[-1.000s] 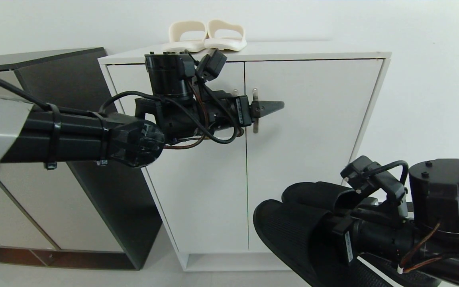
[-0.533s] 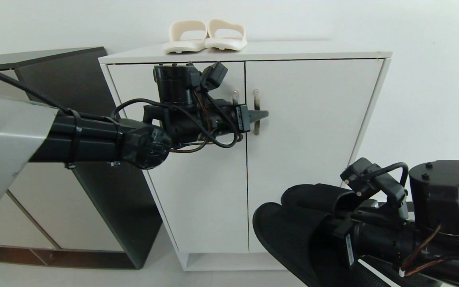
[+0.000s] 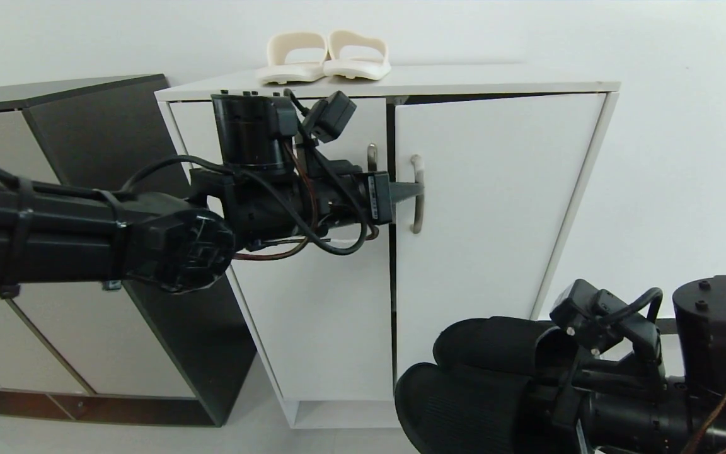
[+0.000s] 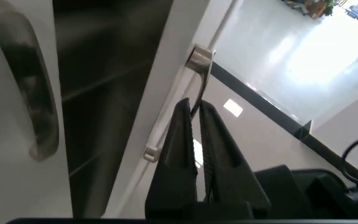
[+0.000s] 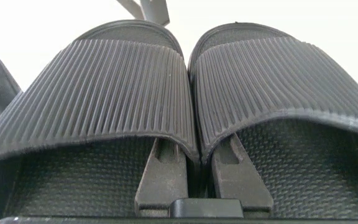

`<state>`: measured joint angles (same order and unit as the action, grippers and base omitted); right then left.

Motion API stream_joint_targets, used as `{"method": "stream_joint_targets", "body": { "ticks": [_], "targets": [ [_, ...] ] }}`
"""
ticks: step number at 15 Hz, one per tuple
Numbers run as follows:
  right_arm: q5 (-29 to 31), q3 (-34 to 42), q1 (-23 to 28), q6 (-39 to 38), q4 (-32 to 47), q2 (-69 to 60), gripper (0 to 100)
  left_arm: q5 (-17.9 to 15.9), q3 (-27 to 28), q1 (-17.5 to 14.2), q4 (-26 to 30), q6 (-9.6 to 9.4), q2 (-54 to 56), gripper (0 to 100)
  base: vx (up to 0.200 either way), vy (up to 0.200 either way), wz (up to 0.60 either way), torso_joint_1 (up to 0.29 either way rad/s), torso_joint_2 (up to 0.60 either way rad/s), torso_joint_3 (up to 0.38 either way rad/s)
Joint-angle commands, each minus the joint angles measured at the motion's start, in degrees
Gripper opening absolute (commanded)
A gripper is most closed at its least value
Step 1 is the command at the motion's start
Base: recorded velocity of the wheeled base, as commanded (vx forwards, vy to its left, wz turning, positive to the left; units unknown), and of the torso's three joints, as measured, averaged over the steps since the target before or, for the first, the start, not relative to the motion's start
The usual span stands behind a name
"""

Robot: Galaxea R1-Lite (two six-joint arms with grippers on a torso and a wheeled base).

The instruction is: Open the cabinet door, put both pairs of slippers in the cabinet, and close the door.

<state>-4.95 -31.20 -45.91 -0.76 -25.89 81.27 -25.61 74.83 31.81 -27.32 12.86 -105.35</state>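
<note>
Two changes mark this moment. First, the right-hand door [image 3: 489,208] of the cabinet [image 3: 501,81], flush with its neighbour a second ago, now stands slightly ajar: note the dark gap along its inner edge and beneath the cabinet top. Second, your left gripper [image 3: 408,189], which had reached past the handle [image 3: 419,205], has drawn back toward you with its tip against that bar. Its fingers [image 4: 180,134] are pressed together; whether they nip the bar or merely hook it cannot be told. Your right gripper [image 5: 196,142] hangs low before the cabinet, its fingers pinching the adjoining strap walls of the black slippers [image 3: 483,378], which have sunk a little in the head view. The cream slippers [image 3: 325,57] rest on the cabinet top, untouched. Judged from this, the opening step is under way but unfinished: the gap looks too narrow for either pair, so expect a wider swing before loading.
</note>
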Motion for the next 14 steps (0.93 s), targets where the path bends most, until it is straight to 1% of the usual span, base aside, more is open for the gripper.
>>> {"method": "stream_joint_targets", "body": {
  "ticks": [1,2,3,4,5,6,7,8,9,11,14],
  "targets": [
    [-0.06,0.7,-0.06,0.32,-0.12,-0.42,0,0.12,-5.13,0.98,-0.1,-1.96,5.42,0,0.0,0.0,0.0,0.0,0.0,0.0],
    [-0.06,0.96,-0.06,0.76,-0.21,-0.42,0,0.12,-6.45,1.15,-0.28,-2.23,6.39,0,0.0,0.0,0.0,0.0,0.0,0.0],
    [-0.15,1.23,-0.06,2.16,-0.3,-0.42,0,0.21,-10.84,2.3,-0.45,-2.4,10.43,0,0.0,0.0,0.0,0.0,0.0,0.0],
    [-0.15,1.4,-0.06,2.34,-0.3,-0.42,0,0.21,-13.04,2.65,-0.45,-2.4,12.89,0,0.0,0.0,0.0,0.0,0.0,0.0],
    [-0.15,1.58,-0.14,2.78,-0.21,-0.42,0,0.21,-15.5,2.56,-0.45,-2.58,16.14,0,0.0,0.0,0.0,0.0,0.0,0.0],
    [-0.15,1.49,-0.14,2.87,-0.3,-0.33,0,0.21,-15.85,1.59,-0.45,-2.58,16.76,0,0.0,0.0,0.0,0.0,0.0,0.0],
    [-0.15,1.49,-0.14,2.95,-0.3,-0.42,0,-0.05,-15.68,-1.48,-0.54,-2.4,16.49,0,0.0,0.0,0.0,0.0,0.0,0.0],
    [-0.15,1.58,-0.14,2.95,-0.3,-0.42,0,-0.32,-14.8,-3.33,-0.98,-2.14,15.44,0,0.0,0.0,0.0,0.0,0.0,0.0],
    [-0.06,1.58,-0.32,3.04,-0.3,-0.42,0,-0.32,-12.95,-4.38,-1.95,-1.7,13.15,0,0.0,0.0,0.0,0.0,0.0,0.0],
    [-0.06,1.58,-0.85,3.04,-0.39,-0.42,0,0.12,-9.96,-4.65,-3.97,0.76,9.81,0,0.0,0.0,0.0,0.0,0.0,0.0],
    [-0.06,1.84,-0.94,3.13,-0.39,-0.33,0,0.21,-3.81,-5.44,-3.88,1.03,4.63,0,0.0,0.0,0.0,0.0,0.0,0.0]
  ]
}}
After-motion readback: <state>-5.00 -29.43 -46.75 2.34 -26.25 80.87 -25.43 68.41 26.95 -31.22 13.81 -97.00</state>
